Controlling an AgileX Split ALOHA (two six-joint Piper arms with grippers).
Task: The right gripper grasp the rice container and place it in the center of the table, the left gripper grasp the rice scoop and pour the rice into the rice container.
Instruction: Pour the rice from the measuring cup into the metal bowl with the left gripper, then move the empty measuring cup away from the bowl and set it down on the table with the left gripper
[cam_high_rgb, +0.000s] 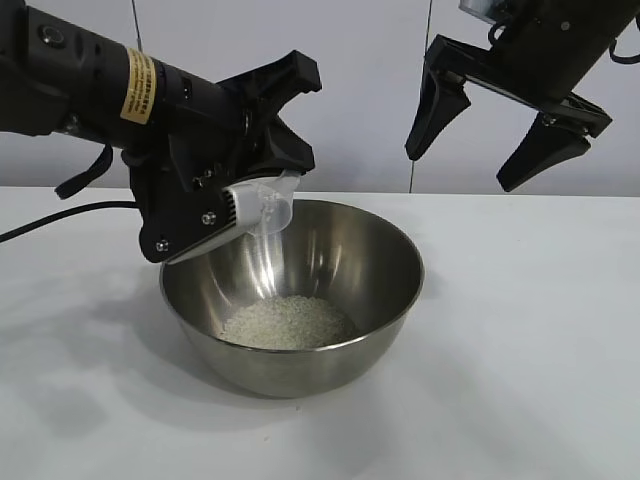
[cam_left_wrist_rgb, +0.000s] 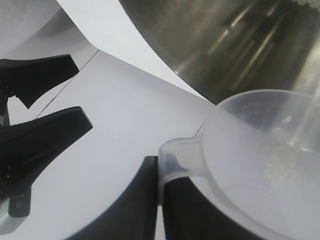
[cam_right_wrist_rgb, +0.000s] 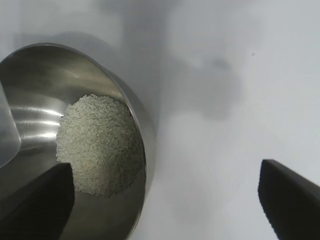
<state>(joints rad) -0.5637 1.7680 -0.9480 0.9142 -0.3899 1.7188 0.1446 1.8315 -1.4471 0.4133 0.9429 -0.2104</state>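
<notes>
The rice container (cam_high_rgb: 385, 265), a shiny steel bowl, stands on the white table (cam_high_rgb: 540, 350) near its middle, with a pale heap of rice (cam_high_rgb: 288, 322) at its bottom. My left gripper (cam_high_rgb: 240, 215), on the yellow-labelled arm, is shut on the handle of the clear rice scoop (cam_high_rgb: 272, 210) and holds it tipped mouth-down over the bowl's far-left rim. In the left wrist view the scoop (cam_left_wrist_rgb: 260, 150) sits clamped at the fingertips (cam_left_wrist_rgb: 145, 200), and only a few grains cling inside. My right gripper (cam_high_rgb: 490, 150) hangs open and empty above the table, right of the bowl. The right wrist view shows bowl (cam_right_wrist_rgb: 132, 107) and rice (cam_right_wrist_rgb: 97, 142).
A black cable (cam_high_rgb: 60, 215) hangs from the left arm at far left. The bare tabletop stretches to the right and front of the bowl. A white panelled wall (cam_high_rgb: 360, 90) stands behind the table.
</notes>
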